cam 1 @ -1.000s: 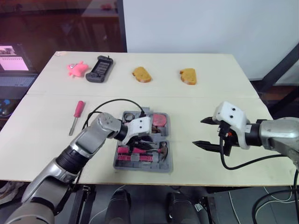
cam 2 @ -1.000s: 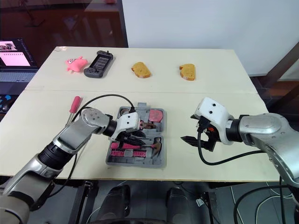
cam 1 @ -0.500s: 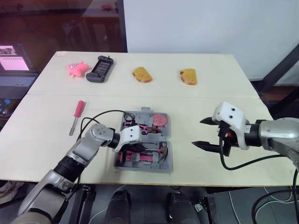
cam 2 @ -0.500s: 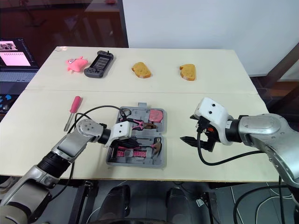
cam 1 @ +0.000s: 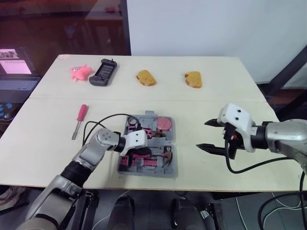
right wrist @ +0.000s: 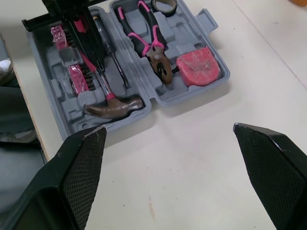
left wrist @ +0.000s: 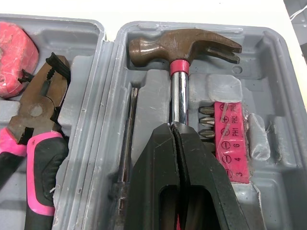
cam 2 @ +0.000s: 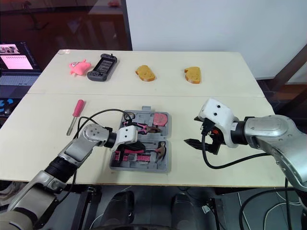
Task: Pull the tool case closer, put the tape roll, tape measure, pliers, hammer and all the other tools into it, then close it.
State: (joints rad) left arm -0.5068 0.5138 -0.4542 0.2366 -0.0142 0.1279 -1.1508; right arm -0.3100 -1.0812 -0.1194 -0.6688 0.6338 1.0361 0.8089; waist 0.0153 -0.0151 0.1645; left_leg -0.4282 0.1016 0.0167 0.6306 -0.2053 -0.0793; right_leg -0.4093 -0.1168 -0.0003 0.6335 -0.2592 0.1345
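The grey tool case [cam 1: 144, 173] lies open at the table's front middle. In it lie a hammer [left wrist: 184, 45], pink-handled pliers [left wrist: 33, 115], a pink tape measure [cam 1: 164, 123] and a pink bit holder [left wrist: 230, 143]. My left gripper [left wrist: 175, 125] reaches in from the case's left side, shut, its fingers pressed together right over the hammer's shaft. A dark ring [right wrist: 163, 5] sits in the case's far corner. A pink-handled screwdriver [cam 1: 79, 120] lies on the table left of the case. My right gripper [cam 1: 202, 134] hovers open to the right of the case, holding nothing.
Along the far side of the table lie a pink pig toy [cam 1: 80, 71], a black game controller [cam 1: 102, 73] and two bread pieces [cam 1: 145, 76] [cam 1: 193, 78]. A black cable loops from my left wrist over the case's far left.
My left gripper has come down over the left part of the case, with the elbow dropping lower. The right gripper has stayed put.
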